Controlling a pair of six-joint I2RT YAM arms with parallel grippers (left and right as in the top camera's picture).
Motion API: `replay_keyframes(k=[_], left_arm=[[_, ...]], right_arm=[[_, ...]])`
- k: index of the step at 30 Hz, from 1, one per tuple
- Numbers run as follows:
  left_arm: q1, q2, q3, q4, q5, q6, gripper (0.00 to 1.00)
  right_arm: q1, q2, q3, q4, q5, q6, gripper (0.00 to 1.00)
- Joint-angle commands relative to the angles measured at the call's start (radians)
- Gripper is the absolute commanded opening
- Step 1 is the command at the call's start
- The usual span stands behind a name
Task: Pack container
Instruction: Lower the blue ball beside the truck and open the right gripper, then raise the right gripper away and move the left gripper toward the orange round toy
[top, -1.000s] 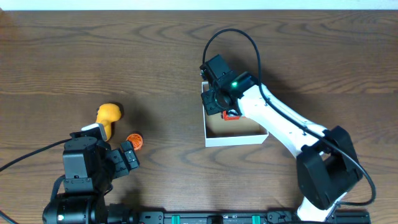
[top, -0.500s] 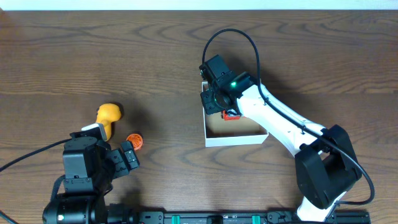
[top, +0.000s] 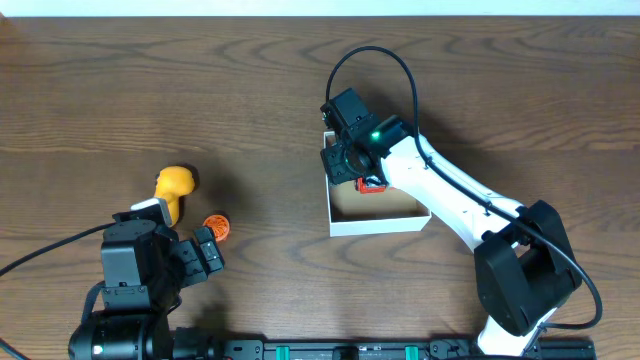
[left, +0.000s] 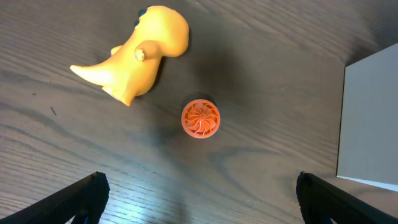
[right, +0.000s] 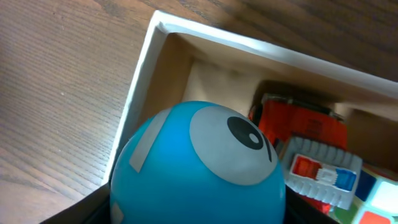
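The right gripper releases a round blue toy ball over the square white cardboard container. The left gripper gapes wide, empty.

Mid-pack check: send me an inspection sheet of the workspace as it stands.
Surface: dark wood-grain table.
Job's things: white container holds a red toy and a grey piece; blue ball above its corner; yellow dinosaur and orange disc lie apart outside it.
Clutter: nothing seen.
Grippers: right gripper opening, releasing the blue ball; left gripper open, empty.
Cables: black loop above the right arm; cable trailing from the left arm.
Surroundings: white strip at far edge; black rail at near edge.
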Motion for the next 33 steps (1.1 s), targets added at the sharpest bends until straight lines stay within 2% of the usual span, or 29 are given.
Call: replay_keyframes(k=[1, 11, 24, 28, 31, 33], left_arm=[[-0.002, 0.004, 0.019, 0.0, -0.003, -0.003, 0.98], [-0.002, 0.004, 0.019, 0.0, -0.003, -0.003, 0.98], [-0.002, 0.004, 0.019, 0.0, -0.003, -0.003, 0.98], [-0.002, 0.004, 0.019, 0.0, -0.003, -0.003, 0.98], [-0.002, 0.004, 0.019, 0.001, -0.003, -0.003, 0.98], [-0.002, 0.004, 0.019, 0.001, -0.003, -0.003, 0.98]], right_arm=[[0.002, 0.006, 0.007, -0.001, -0.003, 0.006, 0.64], [0.002, 0.006, 0.006, -0.006, 0.004, 0.006, 0.68], [0.002, 0.002, 0.01, 0.006, 0.01, -0.012, 0.63], [0.002, -0.045, 0.048, -0.01, 0.077, -0.026, 0.64], [-0.015, -0.117, 0.113, -0.069, 0.175, -0.027, 0.68], [-0.048, -0.181, 0.16, -0.12, 0.224, -0.016, 0.8]])
